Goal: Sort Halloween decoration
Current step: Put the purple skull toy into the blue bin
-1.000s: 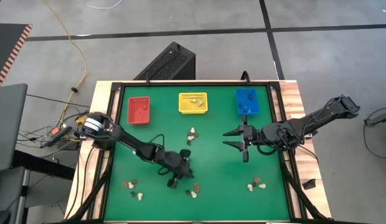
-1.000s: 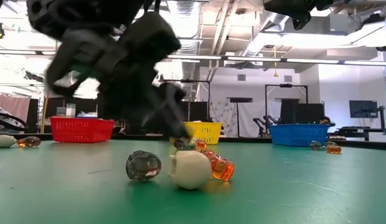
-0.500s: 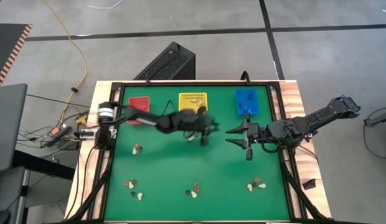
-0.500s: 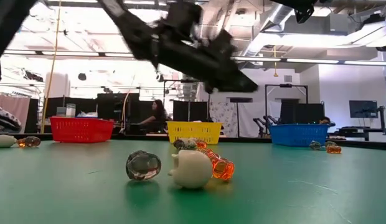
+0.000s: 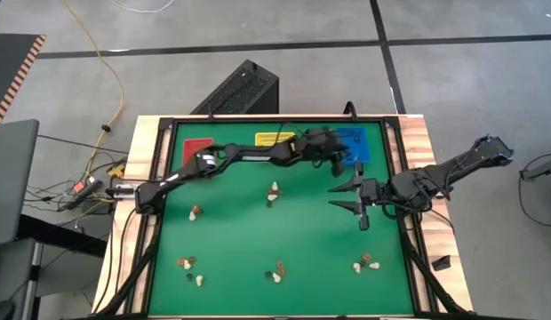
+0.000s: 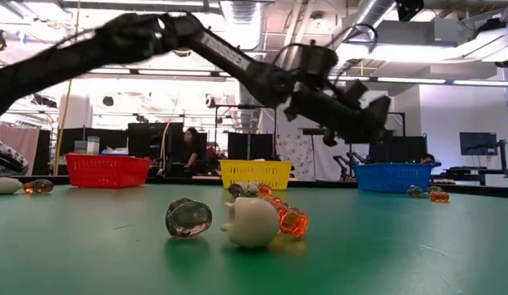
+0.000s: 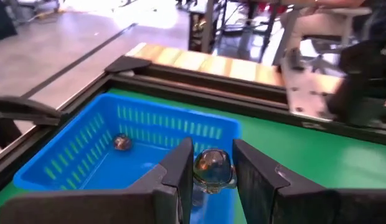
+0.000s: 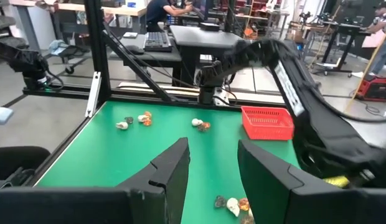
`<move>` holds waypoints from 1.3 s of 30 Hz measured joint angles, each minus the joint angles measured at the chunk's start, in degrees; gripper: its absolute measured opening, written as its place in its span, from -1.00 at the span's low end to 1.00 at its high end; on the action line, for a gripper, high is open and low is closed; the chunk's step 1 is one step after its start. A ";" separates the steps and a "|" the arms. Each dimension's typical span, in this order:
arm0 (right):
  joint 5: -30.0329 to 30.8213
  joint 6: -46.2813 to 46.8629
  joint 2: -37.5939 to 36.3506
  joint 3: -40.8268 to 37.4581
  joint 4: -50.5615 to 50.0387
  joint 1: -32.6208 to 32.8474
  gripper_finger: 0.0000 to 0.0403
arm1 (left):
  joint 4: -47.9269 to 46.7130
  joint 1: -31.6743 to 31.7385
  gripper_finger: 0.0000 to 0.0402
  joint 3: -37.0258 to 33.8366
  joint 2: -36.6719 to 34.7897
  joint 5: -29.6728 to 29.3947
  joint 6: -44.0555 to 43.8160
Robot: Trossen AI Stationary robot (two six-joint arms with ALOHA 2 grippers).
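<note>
The Halloween decoration lies in small clusters on the green table (image 5: 231,231): cream, orange and dark trinkets (image 5: 274,191) (image 5: 196,212) (image 5: 276,275) (image 5: 368,262). In the low view a dark one (image 6: 188,219), a cream one (image 6: 251,221) and an orange one (image 6: 288,220) lie close up. My left gripper (image 5: 336,158) (image 7: 211,174) reaches to the blue bin (image 5: 355,142) (image 7: 87,152), shut on a dark glassy trinket (image 7: 211,167). Another trinket (image 7: 122,142) lies in that bin. My right gripper (image 5: 355,197) (image 8: 211,171) hangs open at the table's right, with nothing between its fingers. My left gripper pinches the dark glassy trinket by its two sides (image 7: 198,169) between its two fingers, near their free ends. The fingers come nearly level from the table's left, tipped slightly down. The trinket is lifted clear, over the blue bin's edge.
A red bin (image 5: 197,145) and a yellow bin (image 5: 274,140) stand along the far edge beside the blue one; my left arm stretches across in front of them. A black frame (image 5: 258,120) rims the table. People and desks show in the room beyond.
My left gripper has swung from the table's near middle toward the far right, up to the blue bin, rising a little and levelling out, with the dark trinket still between its fingers. My right gripper has stayed about where it was.
</note>
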 joint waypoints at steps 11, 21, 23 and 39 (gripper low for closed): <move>0.12 -1.25 0.15 0.00 0.08 0.36 -0.17 | -1.33 1.39 -0.50 9.79 7.66 -1.24 0.18; 0.24 -1.23 0.17 0.00 0.13 -0.90 -0.17 | -10.89 1.21 -0.22 11.78 5.08 -1.69 8.48; 0.23 -1.23 0.17 0.00 0.13 -0.80 -0.17 | -17.48 1.20 -0.21 11.74 2.85 -2.68 10.78; 0.23 7.65 3.54 0.00 -1.16 -0.16 -0.17 | -77.10 1.32 -0.36 11.76 -25.42 -30.25 17.89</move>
